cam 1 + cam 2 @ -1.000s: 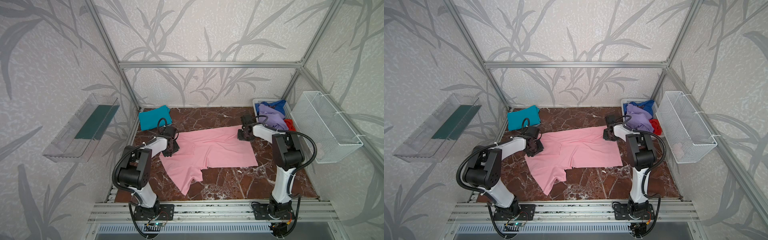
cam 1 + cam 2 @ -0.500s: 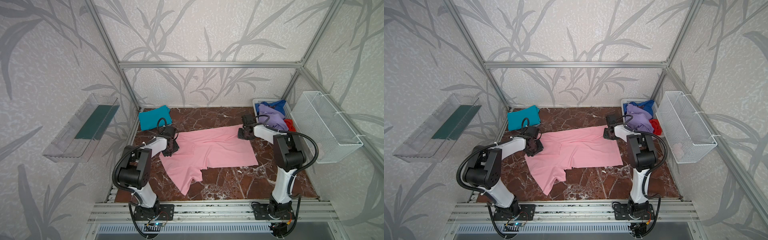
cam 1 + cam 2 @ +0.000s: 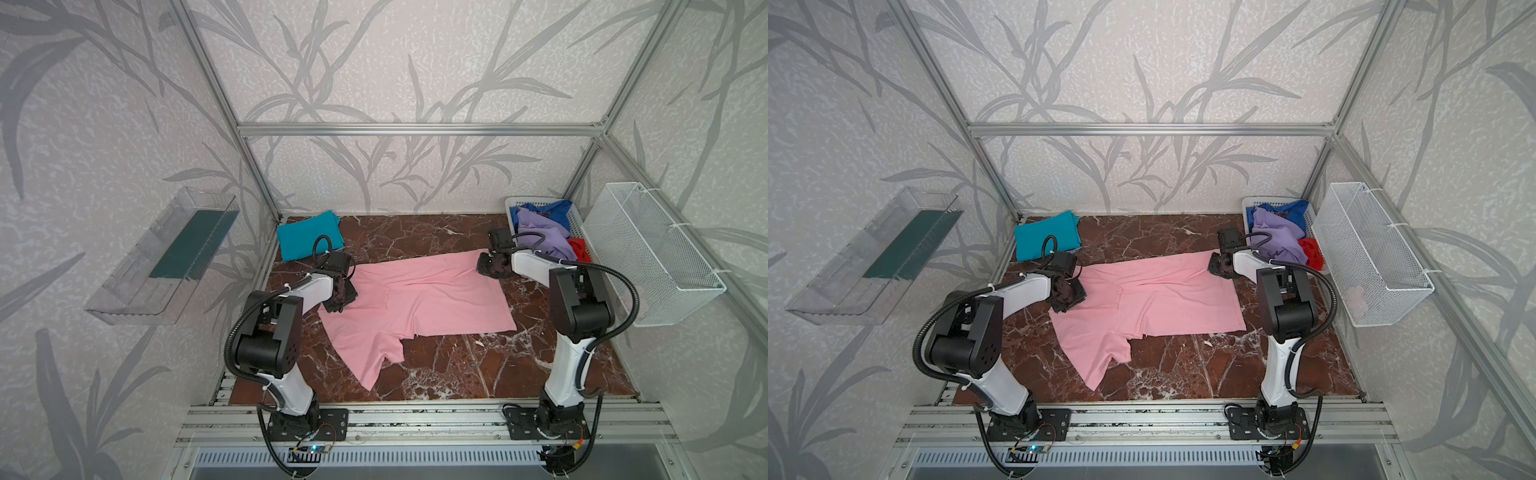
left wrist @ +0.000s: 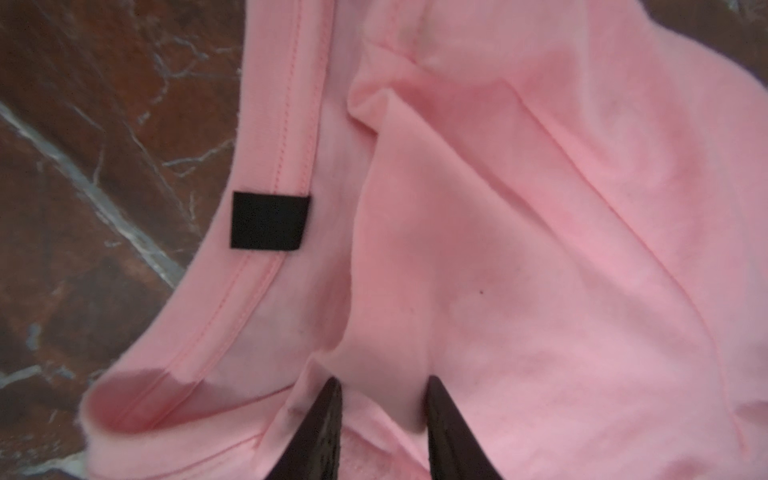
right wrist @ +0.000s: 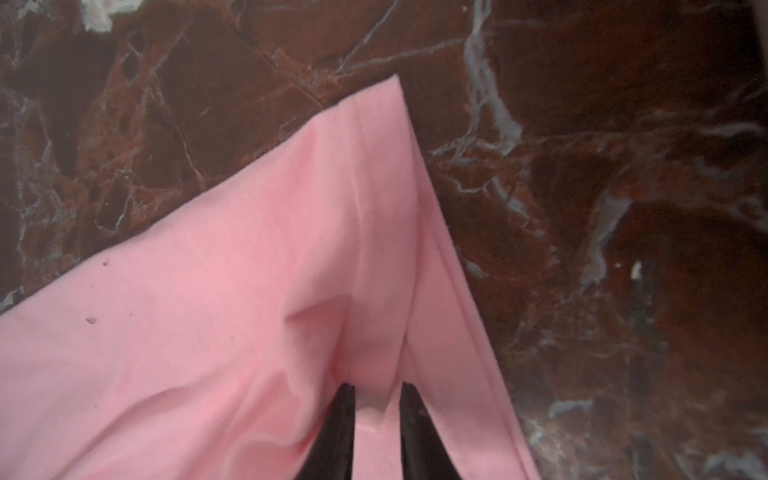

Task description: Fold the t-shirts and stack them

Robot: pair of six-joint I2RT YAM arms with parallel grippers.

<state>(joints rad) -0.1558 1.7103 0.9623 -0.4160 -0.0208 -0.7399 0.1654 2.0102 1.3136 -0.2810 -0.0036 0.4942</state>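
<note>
Pink t-shirt (image 3: 428, 299) pinched by left hand (image 4: 382, 384), right hand (image 5: 376, 388).

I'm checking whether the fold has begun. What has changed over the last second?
The right gripper has shifted slightly right and closed a little. The left gripper and right gripper remain at opposite ends of the pink t-shirt, each with a ridge of cloth between its fingers. The shirt lies spread on the table as before.

Soft, even light fills both top views, shadows faint, edges splayed by the wide lens, while wrist views blur the pink t-shirt (image 4: 519, 249) close up and leave the marble surface (image 5: 623, 208) dim.
</note>
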